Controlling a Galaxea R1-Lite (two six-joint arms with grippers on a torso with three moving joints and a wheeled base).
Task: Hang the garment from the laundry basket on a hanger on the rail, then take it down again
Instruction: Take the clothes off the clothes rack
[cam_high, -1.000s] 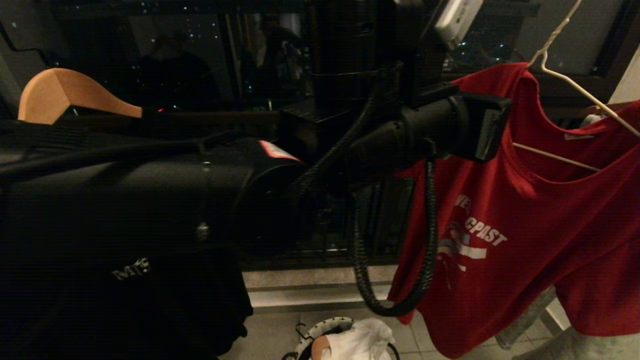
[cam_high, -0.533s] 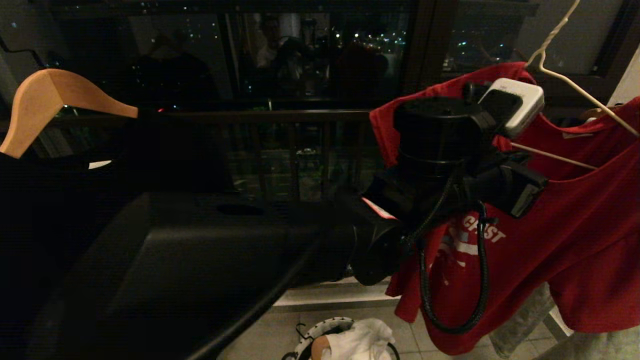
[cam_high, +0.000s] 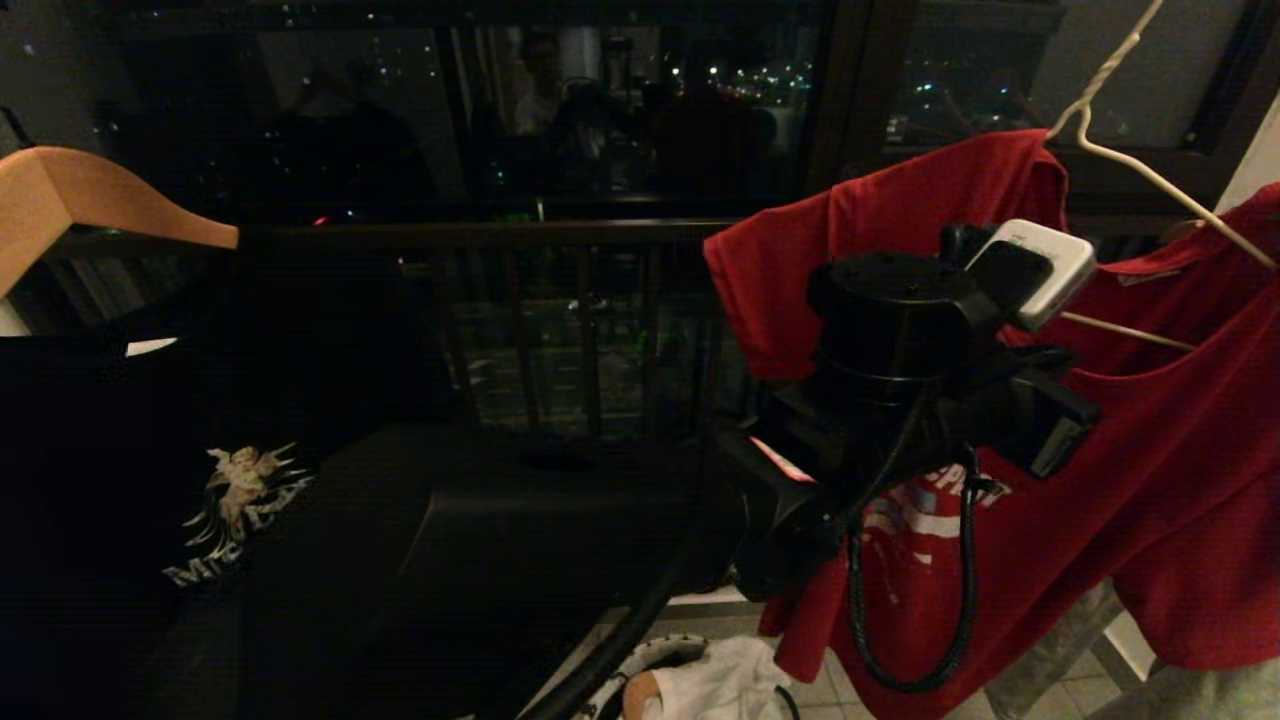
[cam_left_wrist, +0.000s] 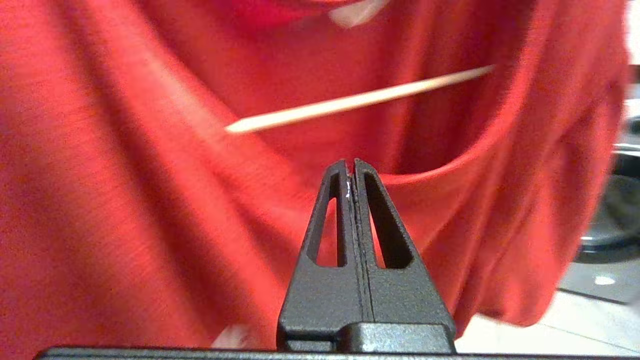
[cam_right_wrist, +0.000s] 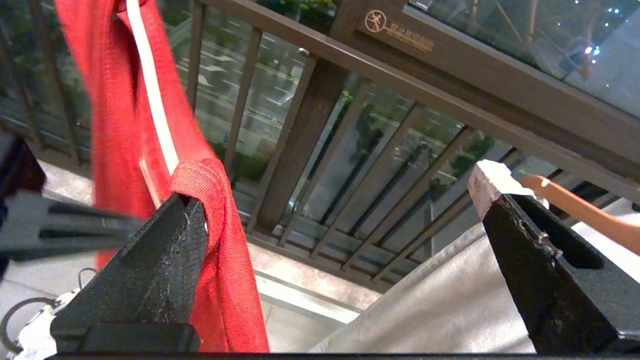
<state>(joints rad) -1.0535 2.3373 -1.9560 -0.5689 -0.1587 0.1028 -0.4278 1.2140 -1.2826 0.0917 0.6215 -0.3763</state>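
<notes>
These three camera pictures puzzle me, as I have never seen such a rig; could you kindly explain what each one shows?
The wide picture comes from a camera on the robot's head. The two close ones come from cameras on its wrists, looking along each hand.

In the head view, the bulky black shape is the left arm, reaching to a red T-shirt that hangs on a thin white wire hanger. A black T-shirt on a wooden hanger hangs at the left. On the floor stands a laundry basket with white cloth in it.

The left hand is shut, tips against the shirt's collar; it seems to hold nothing. The right hand is open, with red cloth draped over one finger.
</notes>
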